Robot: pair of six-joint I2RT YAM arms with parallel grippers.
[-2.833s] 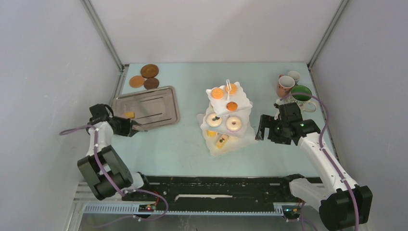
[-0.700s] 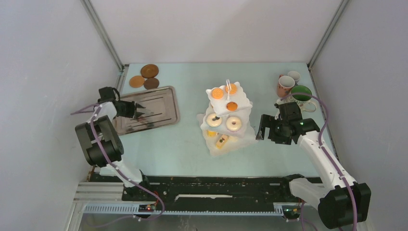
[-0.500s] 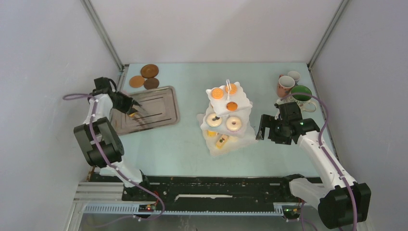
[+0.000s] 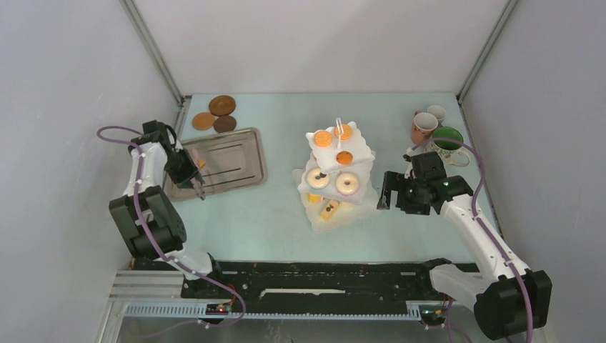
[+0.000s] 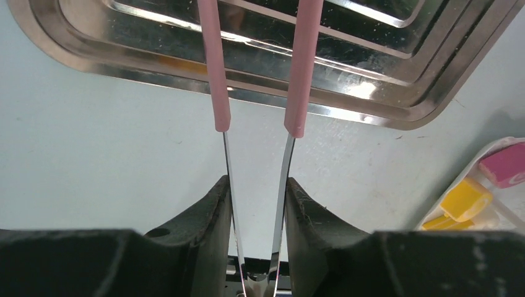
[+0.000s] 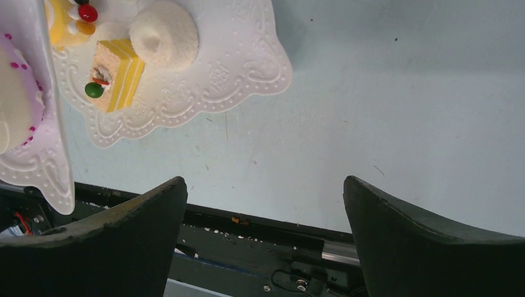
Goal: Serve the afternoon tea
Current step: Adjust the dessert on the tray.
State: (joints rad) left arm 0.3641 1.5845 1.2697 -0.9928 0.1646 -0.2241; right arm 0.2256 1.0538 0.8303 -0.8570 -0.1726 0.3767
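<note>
The white three-tier stand (image 4: 336,175) stands mid-table with orange biscuits (image 4: 323,138) on top, donuts (image 4: 347,184) in the middle and yellow cakes (image 4: 329,209) at the bottom. My left gripper (image 4: 191,175) is shut on the pink tongs (image 5: 213,68). In the left wrist view (image 5: 257,182) the tongs reach over the tray and their tips are cut off. A small yellow-orange piece (image 4: 201,163) shows by the tongs; I cannot tell if it is held. My right gripper (image 4: 386,193) is open and empty just right of the stand's bottom tier (image 6: 235,68).
The grey metal tray (image 4: 232,161) lies at the left. Three brown coasters (image 4: 222,105) sit behind it. The pink mug (image 4: 424,127), small pale mug (image 4: 436,113) and green-inside mug (image 4: 449,139) stand at the back right, behind my right arm.
My left arm swung round at the tray's left end. The tongs pointed right across the tray and now run front to back along its left part. The right arm barely moved.
</note>
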